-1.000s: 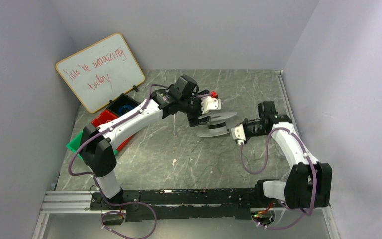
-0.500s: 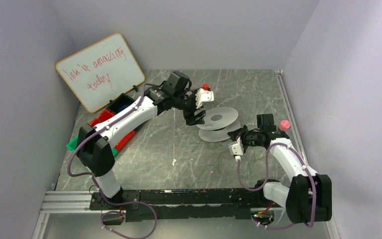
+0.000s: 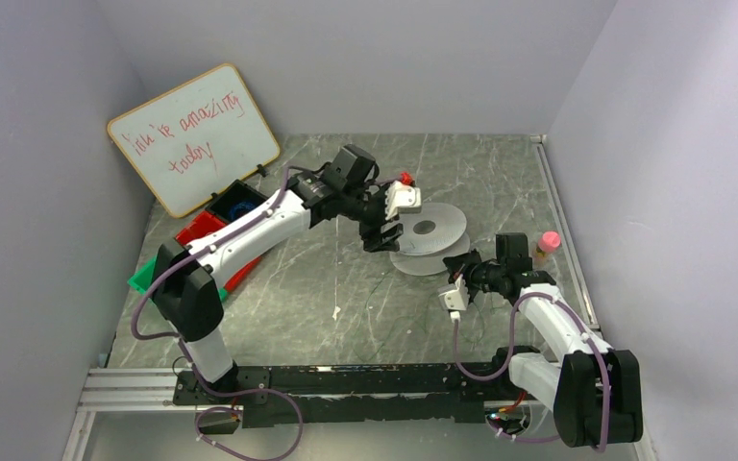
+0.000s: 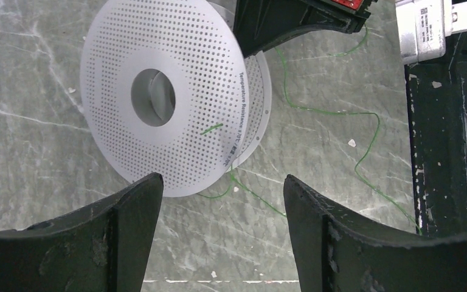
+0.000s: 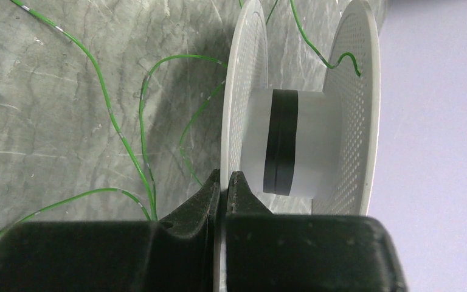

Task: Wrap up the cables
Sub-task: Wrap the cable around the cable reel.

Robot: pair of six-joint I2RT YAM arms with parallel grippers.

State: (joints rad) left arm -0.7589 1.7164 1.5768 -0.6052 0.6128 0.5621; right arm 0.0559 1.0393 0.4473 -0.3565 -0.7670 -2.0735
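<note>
You are working over a grey-green marbled table [image 3: 346, 279] boxed in by plain pale walls [image 3: 365, 58]. Well behind your left gripper [image 4: 222, 182], the whiteboard [image 3: 192, 134] reads "You're amazing today" in red. That gripper's jaws stand wide apart beside the white perforated spool [image 4: 188, 73], printed "Temperature Resistance". Your right gripper [image 5: 224, 179] is pinched tight on one flange's rim. The thin green cables [image 4: 340, 112] trail loose on the table beside it, one end poking through the far flange.
</note>
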